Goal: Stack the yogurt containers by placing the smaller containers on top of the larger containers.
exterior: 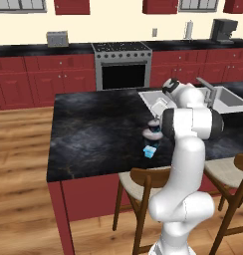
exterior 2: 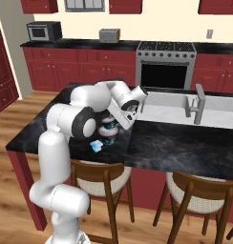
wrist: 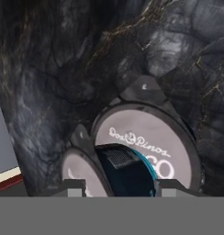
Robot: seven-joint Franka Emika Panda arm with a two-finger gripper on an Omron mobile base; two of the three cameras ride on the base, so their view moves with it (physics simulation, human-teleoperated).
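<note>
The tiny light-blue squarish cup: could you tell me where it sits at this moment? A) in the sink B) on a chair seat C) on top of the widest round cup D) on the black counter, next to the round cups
D: in both base views the tiny light-blue squarish cup rests directly on the black counter, just in front of the round cups, not stacked on either one.

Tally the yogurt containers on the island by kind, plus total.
Round pale-lidded cups: 2, the wide cup and the narrow cup, which sits between the gripper fingers.
Tiny light-blue squarish cup: 1, on the counter beside the round ones.
Total: 3
</note>
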